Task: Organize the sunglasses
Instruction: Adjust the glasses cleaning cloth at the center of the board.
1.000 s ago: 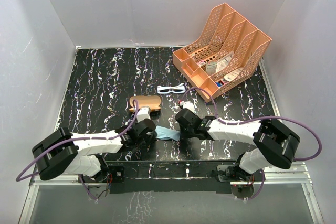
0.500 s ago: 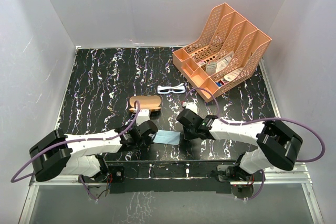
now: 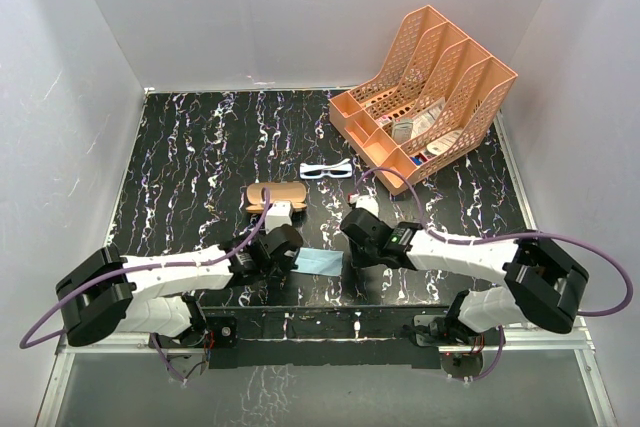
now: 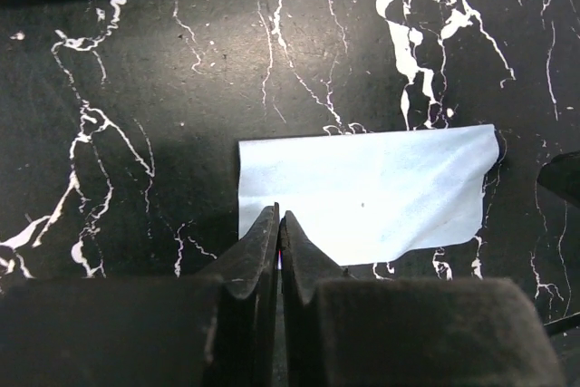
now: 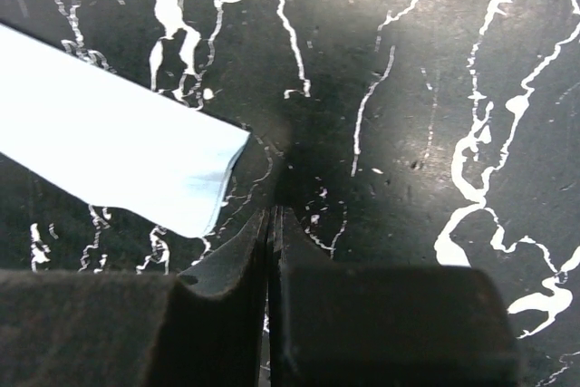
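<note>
Both arms are laid out low over the near part of the table (image 3: 190,147), forearms angling in toward each other so the two grippers face off across a light blue cloth (image 3: 320,262). The left gripper (image 3: 291,259) has its jaws pinched together with no gap. In the left wrist view its tips overlap the cloth's (image 4: 362,192) near edge, but I can't tell if they've actually nipped it. The right gripper (image 3: 347,258) is pinched tight too. In its wrist view it's (image 5: 271,210) on bare table just beside the cloth's (image 5: 109,156) corner, holding nothing.

The sunglasses (image 3: 327,170) aren't near either one. They're lying flat farther back on the table, between the brown case (image 3: 275,194) and the orange organizer (image 3: 425,97), well apart from both grippers. The case sits just behind the left wrist.
</note>
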### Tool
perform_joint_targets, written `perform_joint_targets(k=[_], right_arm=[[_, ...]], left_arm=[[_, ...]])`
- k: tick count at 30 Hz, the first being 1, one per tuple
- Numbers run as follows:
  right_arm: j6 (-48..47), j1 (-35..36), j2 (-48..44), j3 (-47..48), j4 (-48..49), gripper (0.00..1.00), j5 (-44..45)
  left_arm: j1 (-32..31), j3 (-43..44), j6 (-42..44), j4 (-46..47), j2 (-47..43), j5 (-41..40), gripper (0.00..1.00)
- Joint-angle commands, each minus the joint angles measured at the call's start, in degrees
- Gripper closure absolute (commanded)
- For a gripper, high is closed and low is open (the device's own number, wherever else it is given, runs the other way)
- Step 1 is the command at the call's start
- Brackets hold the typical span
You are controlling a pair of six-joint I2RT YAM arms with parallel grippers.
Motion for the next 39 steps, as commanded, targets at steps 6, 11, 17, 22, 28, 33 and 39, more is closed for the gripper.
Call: perform_joint_targets(k=[6, 11, 17, 22, 28, 33, 39], right_arm=[[2.55, 5.53, -0.42, 1.36, 7.47, 1.0, -1.11], [3.69, 8.11, 2.91, 3.49, 9.3, 1.0, -0.62], [3.67, 8.26, 5.44, 3.4, 11.35, 1.0, -0.16], [3.8, 8.26, 7.31, 2.83, 11.65, 1.0, 0.1], [4.6, 8.23, 8.0, 1.11, 9.01, 1.0, -0.12], [3.61, 8.17, 7.66, 0.41, 6.24, 1.0, -0.07], [2.19, 6.89, 7.26, 0.23, 2.84, 1.0, 0.09]], left_arm=[[-0.27, -7.76, 5.87, 15.72, -1.47, 3.34, 1.0], [-0.25, -9.27, 6.15, 17.65, -1.84, 3.06, 1.0], [-0.26, -9.2, 6.39, 16.84, -2.94, 2.25, 1.0], [-0.25, -8.91, 6.43, 16.37, -3.28, 1.94, 1.0], [-0.25, -9.58, 7.48, 18.43, -2.53, 2.13, 1.0], [-0.25, -11.17, 6.67, 21.65, 0.43, 2.91, 1.0], [-0.25, -11.39, 4.81, 21.65, 3.42, 2.44, 1.0]])
